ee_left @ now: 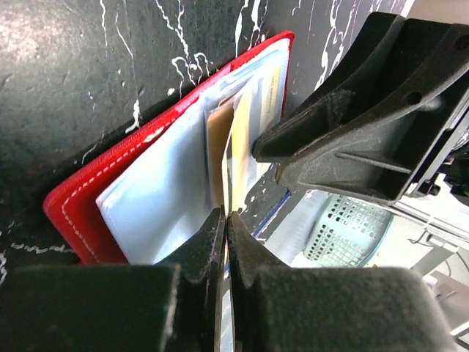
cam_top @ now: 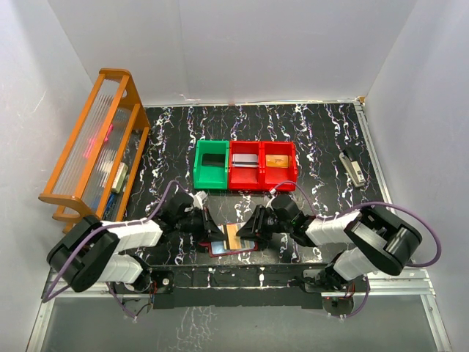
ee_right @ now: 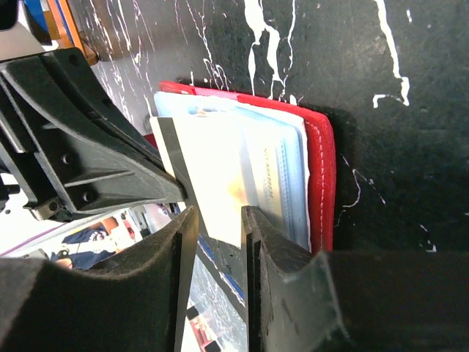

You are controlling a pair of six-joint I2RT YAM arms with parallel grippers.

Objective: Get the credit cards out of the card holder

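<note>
The dark-red card holder lies open on the black marbled table near its front edge, with both grippers over it. In the left wrist view its red cover and pale clear sleeves show, with a gold credit card and a brown one standing up at the fold. My left gripper is shut on the thin edge of the gold card. My right gripper is narrowly open. One of its fingers rests on the sleeves beside the red cover.
A green bin and two red bins stand in a row behind the card holder; each red bin holds a card. An orange wooden rack stands at the left. A small stapler-like object lies at the right.
</note>
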